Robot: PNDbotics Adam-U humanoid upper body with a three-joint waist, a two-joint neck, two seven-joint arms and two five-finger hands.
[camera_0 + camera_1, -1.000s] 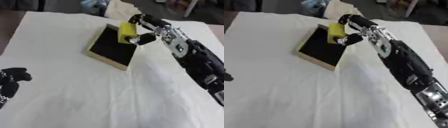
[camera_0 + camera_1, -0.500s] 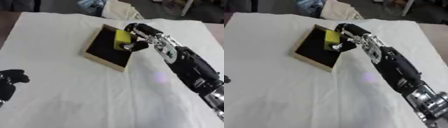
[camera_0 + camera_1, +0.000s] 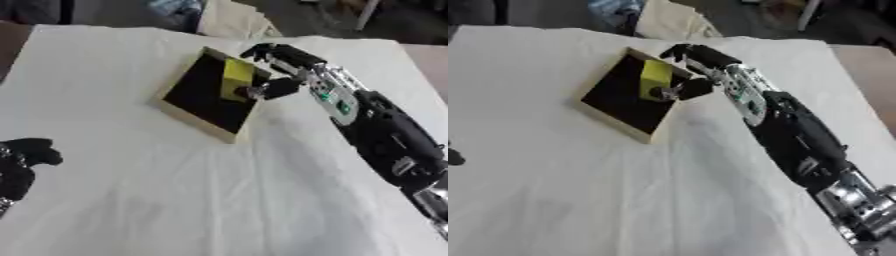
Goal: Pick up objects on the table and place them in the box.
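The right hand [image 3: 278,75] is letting go of the yellow block [image 3: 236,78] inside the box [image 3: 203,95], fingers opening.

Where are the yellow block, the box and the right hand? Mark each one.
yellow block [image 3: 236,77], left eye view, on its upper face.
box [image 3: 197,125], left eye view, on its pale wooden near rim.
right hand [image 3: 282,64], left eye view, on the black palm behind the fingers.
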